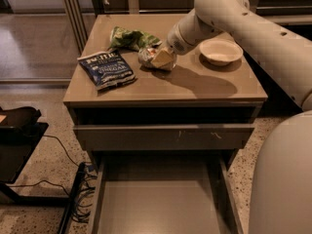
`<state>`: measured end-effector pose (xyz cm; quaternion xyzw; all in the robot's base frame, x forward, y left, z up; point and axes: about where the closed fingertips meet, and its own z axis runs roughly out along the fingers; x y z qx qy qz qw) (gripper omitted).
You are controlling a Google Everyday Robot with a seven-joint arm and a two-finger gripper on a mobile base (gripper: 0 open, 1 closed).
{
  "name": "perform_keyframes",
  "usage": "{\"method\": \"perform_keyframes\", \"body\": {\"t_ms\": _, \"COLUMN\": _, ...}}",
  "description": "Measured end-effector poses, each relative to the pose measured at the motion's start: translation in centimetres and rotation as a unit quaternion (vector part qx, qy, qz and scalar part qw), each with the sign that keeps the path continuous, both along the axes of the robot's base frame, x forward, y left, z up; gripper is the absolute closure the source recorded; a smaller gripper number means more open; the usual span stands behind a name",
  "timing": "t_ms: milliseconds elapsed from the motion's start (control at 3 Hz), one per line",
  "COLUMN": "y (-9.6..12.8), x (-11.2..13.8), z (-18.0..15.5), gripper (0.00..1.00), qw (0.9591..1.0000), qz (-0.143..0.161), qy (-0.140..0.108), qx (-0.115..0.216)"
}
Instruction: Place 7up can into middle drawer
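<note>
The 7up can (146, 56), small, dented and silvery, lies on the cabinet top just right of the green bag. My gripper (161, 58) is down on the cabinet top, right against the can's right side, and its tan end partly hides the can. The middle drawer (156, 206) is pulled out at the bottom of the view, a wide grey-brown tray with a bare flat floor. It is well below and in front of the can.
A wrinkly green snack bag (128, 37) lies behind the can to its left. A dark blue chip bag (106, 69) lies at the front left. A pale bowl (221, 50) sits to the right. A shut drawer front with pale scratches (165, 136) sits above the open drawer. Cables (80, 199) lie on the floor at the left.
</note>
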<state>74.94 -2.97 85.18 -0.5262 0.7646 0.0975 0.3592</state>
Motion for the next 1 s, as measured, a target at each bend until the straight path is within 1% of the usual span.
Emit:
{"method": "perform_keyframes", "body": {"t_ms": 333, "y": -0.9, "x": -1.9, "z": 1.7, "gripper": 1.00, "qw": 0.9997, "qz": 0.009, "qy": 0.004, "qx": -0.024}}
{"method": "perform_keyframes", "body": {"t_ms": 667, "y": -1.9, "x": -4.4, "z": 3.7, "gripper": 1.00, "qw": 0.9994, "qz": 0.016, "qy": -0.002, "qx": -0.030}}
{"method": "perform_keyframes", "body": {"t_ms": 1000, "y": -3.4, "x": -7.8, "z": 5.3, "gripper": 1.00, "qw": 0.9996, "qz": 0.014, "qy": -0.009, "qx": -0.025}}
